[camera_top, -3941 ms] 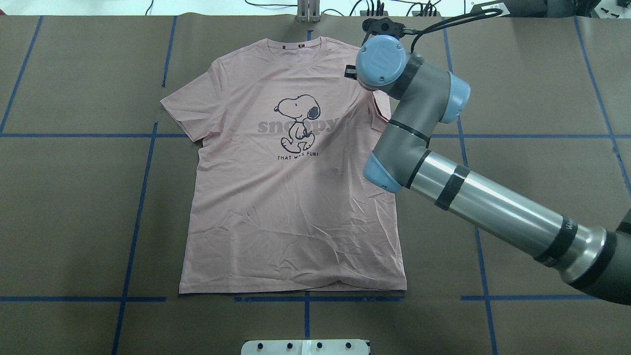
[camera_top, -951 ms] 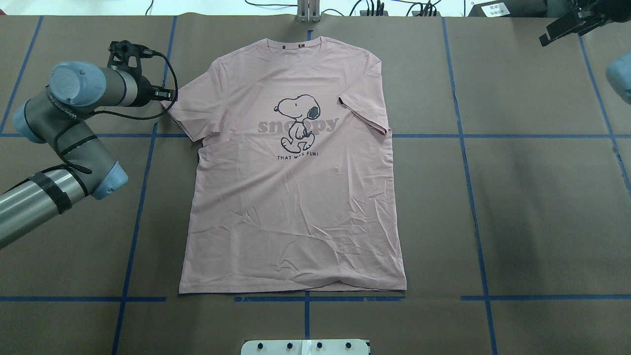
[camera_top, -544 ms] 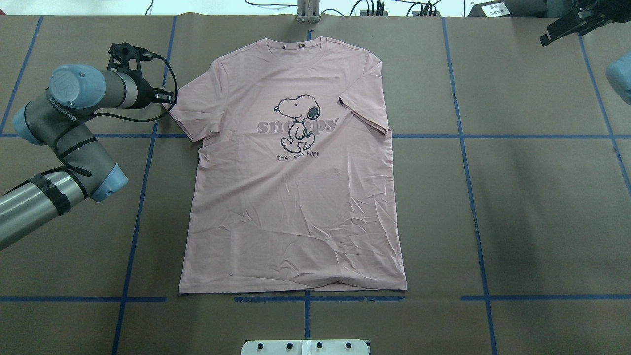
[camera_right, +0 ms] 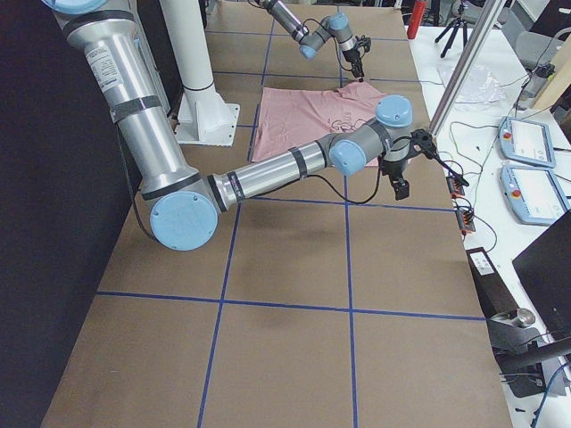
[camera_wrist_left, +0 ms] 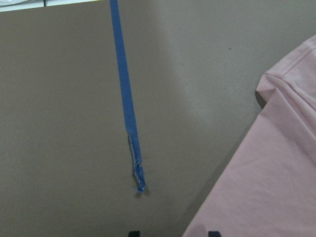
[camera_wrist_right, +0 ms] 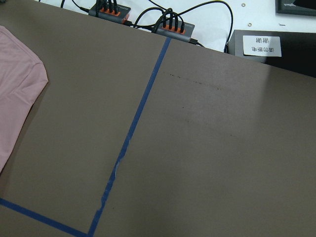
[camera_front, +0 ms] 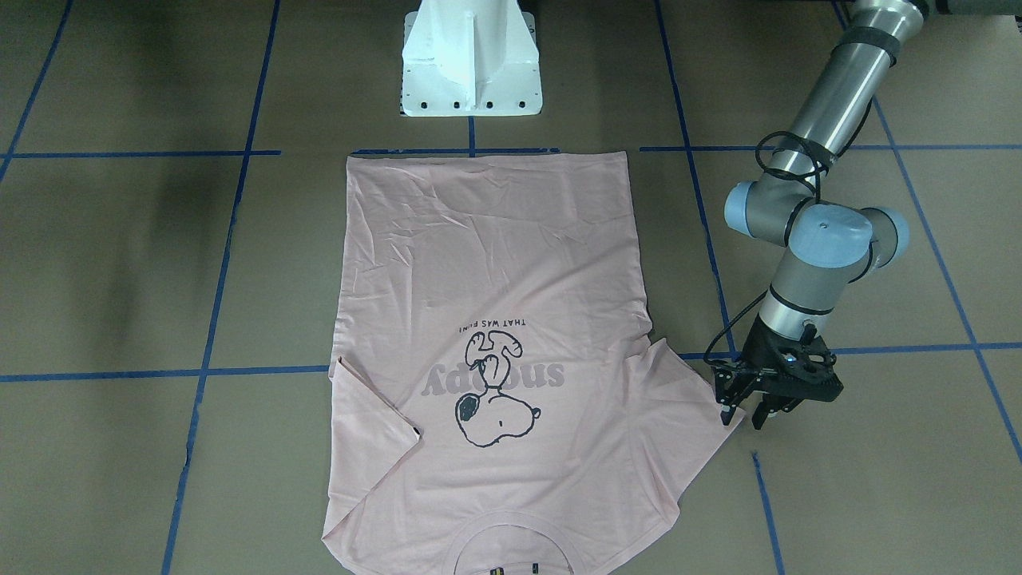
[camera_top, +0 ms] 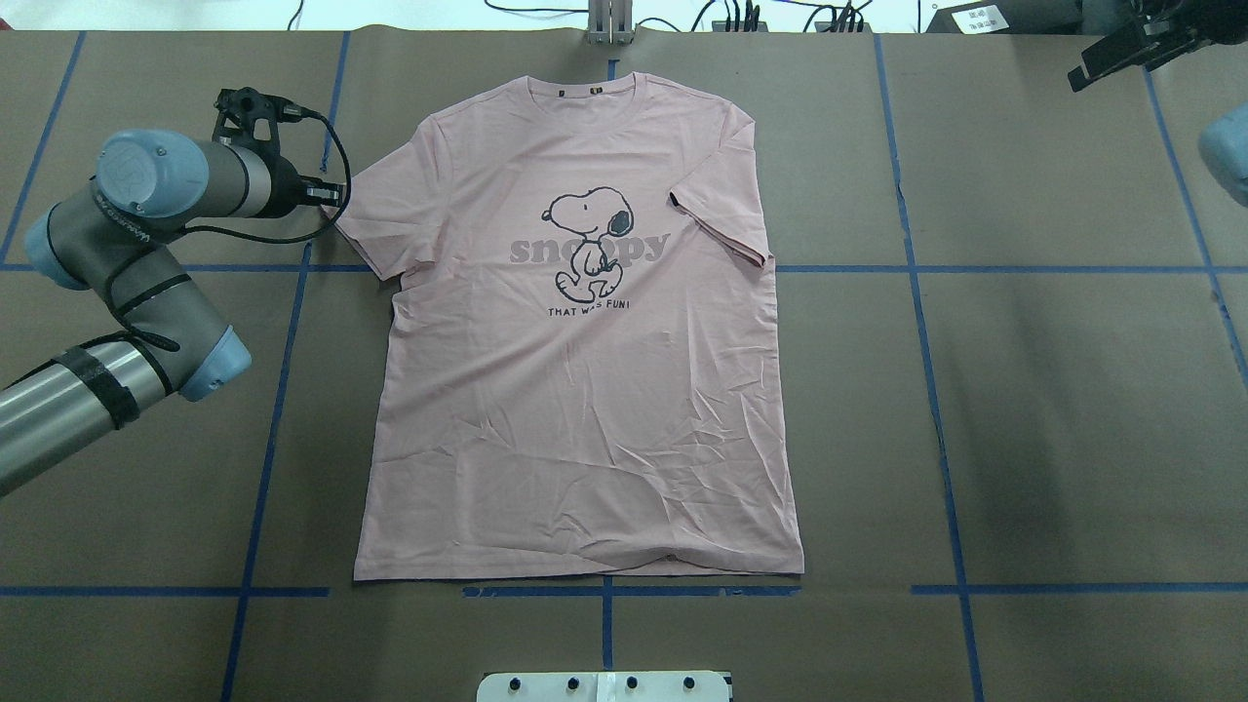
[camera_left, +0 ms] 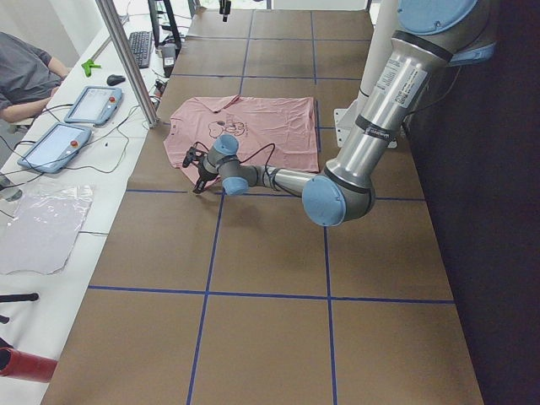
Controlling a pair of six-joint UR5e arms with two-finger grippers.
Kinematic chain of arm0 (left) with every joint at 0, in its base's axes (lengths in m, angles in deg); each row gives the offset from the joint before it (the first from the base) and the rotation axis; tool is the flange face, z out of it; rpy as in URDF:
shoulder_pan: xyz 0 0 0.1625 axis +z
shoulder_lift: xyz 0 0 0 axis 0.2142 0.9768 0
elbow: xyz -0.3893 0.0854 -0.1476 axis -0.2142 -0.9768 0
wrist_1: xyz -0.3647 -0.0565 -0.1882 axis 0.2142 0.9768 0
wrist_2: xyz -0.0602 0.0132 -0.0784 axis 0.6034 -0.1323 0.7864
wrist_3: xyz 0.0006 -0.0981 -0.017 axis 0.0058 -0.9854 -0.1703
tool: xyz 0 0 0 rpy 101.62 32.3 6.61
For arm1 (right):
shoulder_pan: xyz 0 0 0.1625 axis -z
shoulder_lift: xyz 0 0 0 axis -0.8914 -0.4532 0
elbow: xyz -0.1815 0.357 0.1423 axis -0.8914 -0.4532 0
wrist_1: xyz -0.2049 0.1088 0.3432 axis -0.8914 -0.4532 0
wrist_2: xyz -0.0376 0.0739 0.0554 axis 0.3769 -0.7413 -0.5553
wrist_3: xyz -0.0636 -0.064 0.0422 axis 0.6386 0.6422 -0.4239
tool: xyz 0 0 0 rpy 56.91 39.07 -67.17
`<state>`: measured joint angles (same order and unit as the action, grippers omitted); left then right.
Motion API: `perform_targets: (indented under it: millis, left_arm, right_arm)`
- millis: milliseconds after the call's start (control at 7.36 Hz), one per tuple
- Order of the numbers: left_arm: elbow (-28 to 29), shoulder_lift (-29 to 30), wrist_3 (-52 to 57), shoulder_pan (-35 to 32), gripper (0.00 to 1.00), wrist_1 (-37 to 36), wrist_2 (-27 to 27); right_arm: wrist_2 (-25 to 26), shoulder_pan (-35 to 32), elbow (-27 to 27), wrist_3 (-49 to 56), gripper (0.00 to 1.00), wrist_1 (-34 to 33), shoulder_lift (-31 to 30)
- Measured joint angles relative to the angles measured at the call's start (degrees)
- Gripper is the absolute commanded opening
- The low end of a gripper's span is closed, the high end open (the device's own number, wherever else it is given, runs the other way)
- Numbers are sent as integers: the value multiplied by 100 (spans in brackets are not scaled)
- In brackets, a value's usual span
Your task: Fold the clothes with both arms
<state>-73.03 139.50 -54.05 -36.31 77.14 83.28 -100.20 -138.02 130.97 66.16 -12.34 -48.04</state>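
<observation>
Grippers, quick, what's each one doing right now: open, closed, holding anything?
Left gripper: open, holding nothing, right at the T-shirt sleeve edge.
Right gripper: open; it is off the shirt.

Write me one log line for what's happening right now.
shirt: flat, print up, one sleeve folded in | left arm: jaws open at other sleeve edge | right arm: away from shirt

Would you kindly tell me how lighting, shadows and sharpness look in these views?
Overhead: the T-shirt is evenly lit and sharp, with soft broad shadows on the table to its right. Front-facing: a diffuse dark shadow at the view's left. Left wrist: a pale sheen on the table, no blur.
</observation>
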Motion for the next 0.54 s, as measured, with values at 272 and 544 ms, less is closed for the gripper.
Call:
perform_targets:
  millis: [272,544]
  left_arm:
    - [-8,-6,5,17,0,43,7]
    - [-74,-19,67,30,0,65,28]
  right_arm:
    - [8,0,0,-9,100,-3,0]
    - [14,0,-1,-10,100,-3,6]
